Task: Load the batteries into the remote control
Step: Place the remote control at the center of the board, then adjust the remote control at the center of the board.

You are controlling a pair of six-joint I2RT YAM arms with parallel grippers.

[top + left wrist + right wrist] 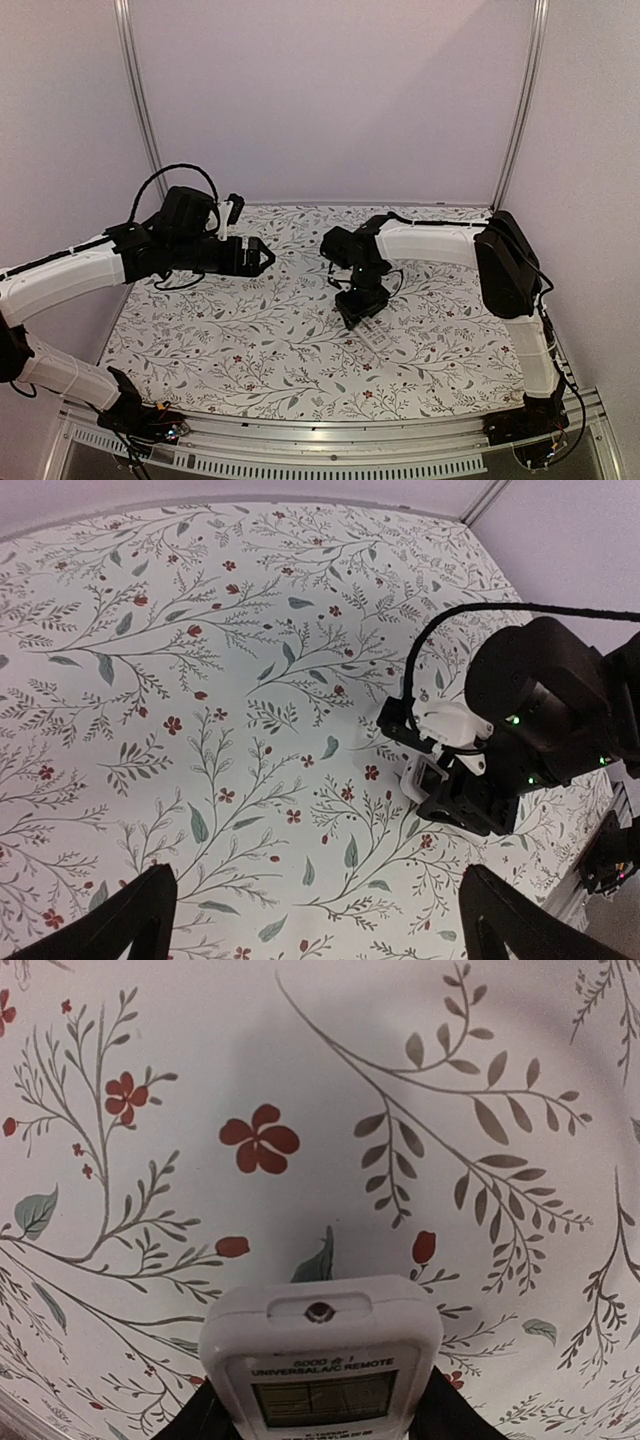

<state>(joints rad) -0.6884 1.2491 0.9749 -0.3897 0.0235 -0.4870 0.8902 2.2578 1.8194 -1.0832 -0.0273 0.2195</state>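
The remote control is a white bar with a small display, and my right gripper is shut on its sides. Its display faces the wrist camera and its top end hangs just above the floral table. From above, the right gripper points down at mid-table, with the remote's pale end showing under it. In the left wrist view the remote pokes out of the right gripper. My left gripper hovers to the left, open and holding nothing. The batteries are out of view.
The floral tablecloth covers the whole work surface. White walls with metal posts close it in at the back and sides. A metal rail runs along the near edge between the arm bases.
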